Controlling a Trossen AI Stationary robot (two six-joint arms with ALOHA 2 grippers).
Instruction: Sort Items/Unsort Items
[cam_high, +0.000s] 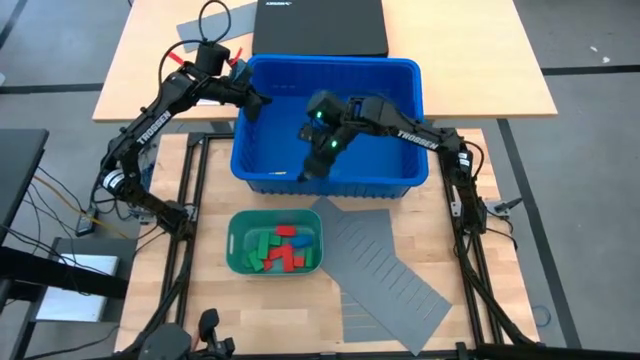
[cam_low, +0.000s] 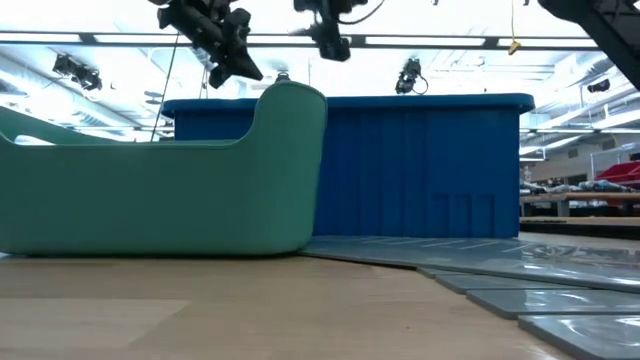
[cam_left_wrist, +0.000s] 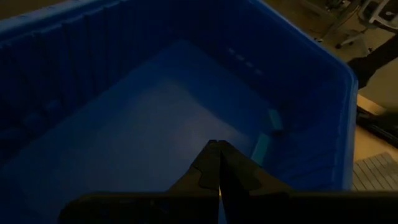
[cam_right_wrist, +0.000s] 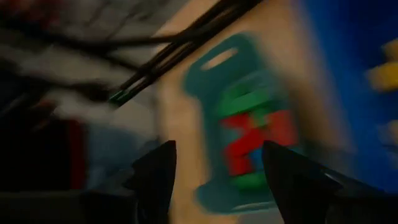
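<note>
The right hand hangs over the blue bin's near wall, fingers spread, holding nothing. The left hand, pinched shut, hangs over the bin's far corner. The blocks lie heaped in the green tray (blurred from the right wrist); a few blocks lie on the bin floor.

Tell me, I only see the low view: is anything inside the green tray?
Observer: Yes, the green tray holds red, green and blue blocks.
Operator: Where's the right arm?
Observer: The right gripper hangs over the blue bin, near its front wall, fingers open and empty.
Operator: And the left one?
Observer: The left gripper is over the bin's back left part, fingers shut.
</note>
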